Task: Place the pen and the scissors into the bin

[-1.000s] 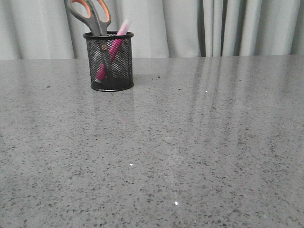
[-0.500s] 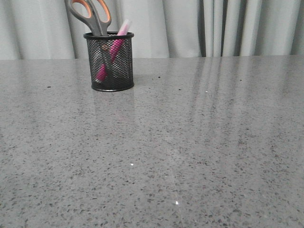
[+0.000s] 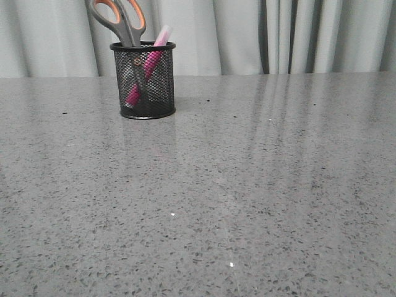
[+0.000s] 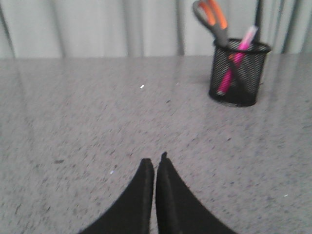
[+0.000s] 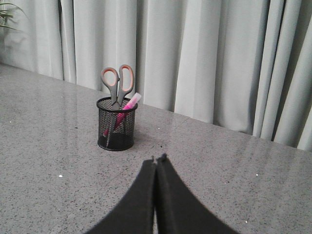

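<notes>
**Both items in the cup; my claws withdrawn and clenched**

Front view: the black wire-mesh pen cup [image 3: 143, 79] stands in the upper left of the frame on the speckled grey table [image 3: 247, 185], before pale curtains [image 3: 297, 34]. The scissors [image 3: 119, 20] stand blades-down inside it, orange-lined handles rising above the rim. The magenta pen [image 3: 148, 62] leans within the mesh, its whitish cap just clearing the rim. Neither of my arms appears in this view.

Compared with the two earlier front pictures, the cup and its contents sit marginally further right in the frame; otherwise nothing differs. I read this as a slight camera or base shift, not a disturbance of the cup.

Left wrist view: my left claw [image 4: 155, 163] is clenched on nothing, fingertips together, well apart from the cup at upper right. Right wrist view: my right claw [image 5: 158, 159] is likewise clenched and empty, the cup left of centre beyond it.

Judgement: both objects rest in the bin, so the task appears complete.
</notes>
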Controlling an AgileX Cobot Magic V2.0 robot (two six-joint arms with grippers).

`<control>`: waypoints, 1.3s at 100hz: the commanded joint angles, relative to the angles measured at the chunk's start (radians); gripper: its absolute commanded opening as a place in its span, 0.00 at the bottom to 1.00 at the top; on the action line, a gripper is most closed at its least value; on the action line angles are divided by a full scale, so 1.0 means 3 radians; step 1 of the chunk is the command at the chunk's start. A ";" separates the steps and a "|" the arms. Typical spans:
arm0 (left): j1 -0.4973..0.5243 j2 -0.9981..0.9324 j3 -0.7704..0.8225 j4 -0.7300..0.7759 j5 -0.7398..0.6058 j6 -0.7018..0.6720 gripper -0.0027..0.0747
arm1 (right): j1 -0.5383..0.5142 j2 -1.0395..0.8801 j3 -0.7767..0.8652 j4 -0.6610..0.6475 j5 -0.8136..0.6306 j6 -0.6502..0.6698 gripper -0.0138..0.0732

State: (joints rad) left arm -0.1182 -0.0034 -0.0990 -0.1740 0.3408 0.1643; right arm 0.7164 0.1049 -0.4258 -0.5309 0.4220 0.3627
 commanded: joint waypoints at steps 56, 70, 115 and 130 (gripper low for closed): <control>0.0207 -0.0108 0.0478 0.0186 -0.0188 -0.0223 0.01 | -0.0001 0.0039 -0.0074 -0.0090 -0.0216 -0.0009 0.10; 0.0207 -0.0108 0.0478 0.0030 -0.0188 -0.0223 0.01 | -0.0001 0.0039 -0.0074 -0.0090 -0.0216 -0.0009 0.10; 0.0207 -0.0108 0.0478 0.0030 -0.0188 -0.0223 0.01 | -0.0001 0.0039 -0.0074 -0.0090 -0.0216 -0.0009 0.10; 0.0207 -0.0108 0.0478 0.0030 -0.0188 -0.0223 0.01 | -0.0001 0.0039 0.0018 -0.0090 -0.0222 -0.0009 0.10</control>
State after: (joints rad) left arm -0.0561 -0.0034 0.0012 -0.1481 0.3341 0.1045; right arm 0.7164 0.1049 -0.4134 -0.5309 0.4199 0.3627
